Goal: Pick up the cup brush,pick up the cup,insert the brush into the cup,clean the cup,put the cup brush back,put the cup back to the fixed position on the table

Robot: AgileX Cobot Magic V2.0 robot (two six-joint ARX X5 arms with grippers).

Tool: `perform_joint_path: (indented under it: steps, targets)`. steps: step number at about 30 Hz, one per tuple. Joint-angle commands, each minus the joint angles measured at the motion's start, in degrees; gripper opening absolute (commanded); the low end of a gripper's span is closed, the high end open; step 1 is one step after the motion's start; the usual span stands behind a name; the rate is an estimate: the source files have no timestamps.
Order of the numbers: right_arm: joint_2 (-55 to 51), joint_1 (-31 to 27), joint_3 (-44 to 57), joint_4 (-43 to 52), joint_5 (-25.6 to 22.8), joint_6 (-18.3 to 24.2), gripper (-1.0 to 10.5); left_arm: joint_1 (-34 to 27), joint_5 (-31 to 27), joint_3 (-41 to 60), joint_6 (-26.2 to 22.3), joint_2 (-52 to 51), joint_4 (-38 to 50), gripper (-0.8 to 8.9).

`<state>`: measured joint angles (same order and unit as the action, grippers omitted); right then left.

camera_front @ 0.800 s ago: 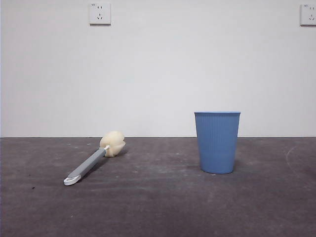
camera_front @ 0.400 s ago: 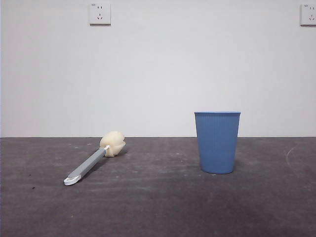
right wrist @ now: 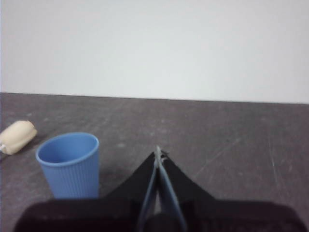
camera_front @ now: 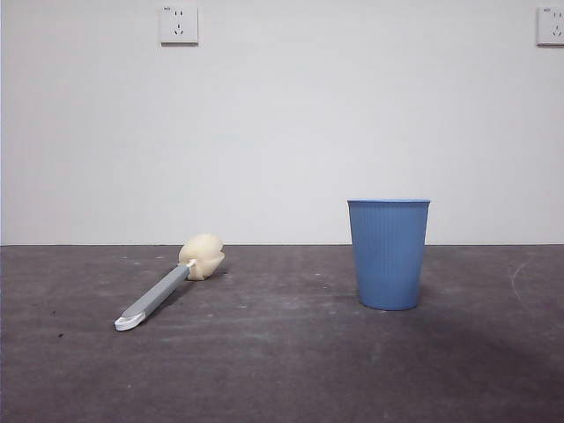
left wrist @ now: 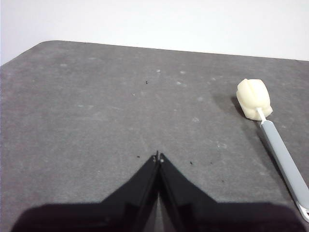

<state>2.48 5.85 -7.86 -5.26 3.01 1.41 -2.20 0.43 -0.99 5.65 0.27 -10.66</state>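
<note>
The cup brush (camera_front: 163, 286) lies flat on the table (camera_front: 282, 370) at the left, cream sponge head toward the wall, white looped end toward the camera. The blue ribbed cup (camera_front: 388, 254) stands upright to the right of the middle. Neither arm shows in the front view. In the left wrist view my left gripper (left wrist: 158, 155) is shut and holds nothing, with the cup brush (left wrist: 273, 137) lying well off to one side. My right gripper (right wrist: 158, 152) is shut and holds nothing, hovering beside the cup (right wrist: 70, 165), apart from it. The sponge head (right wrist: 17, 137) shows beyond the cup.
A white wall with two power sockets (camera_front: 178, 24) rises behind the table's far edge. The dark grey table surface (left wrist: 96, 111) carries faint scuffs and small specks.
</note>
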Motion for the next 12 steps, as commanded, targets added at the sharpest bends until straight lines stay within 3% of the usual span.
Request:
perform_joint_path:
  steps: [1, 7, 12]
  targets:
    - [-2.51, -0.28, 3.13, 0.55, -0.04, -1.77, 0.0, -0.15, -0.17, 0.81, 0.35, -0.13, 0.31, -0.03]
    - [-2.36, -0.31, 7.63, -1.55, 0.0, -4.15, 0.0, -0.15, -0.17, 0.81, 0.35, -0.13, 0.28, -0.03]
    - [-2.36, -0.28, 7.63, -5.25, 0.02, -1.9, 0.0, -0.15, -0.17, 0.81, 0.35, -0.13, 0.31, -0.03]
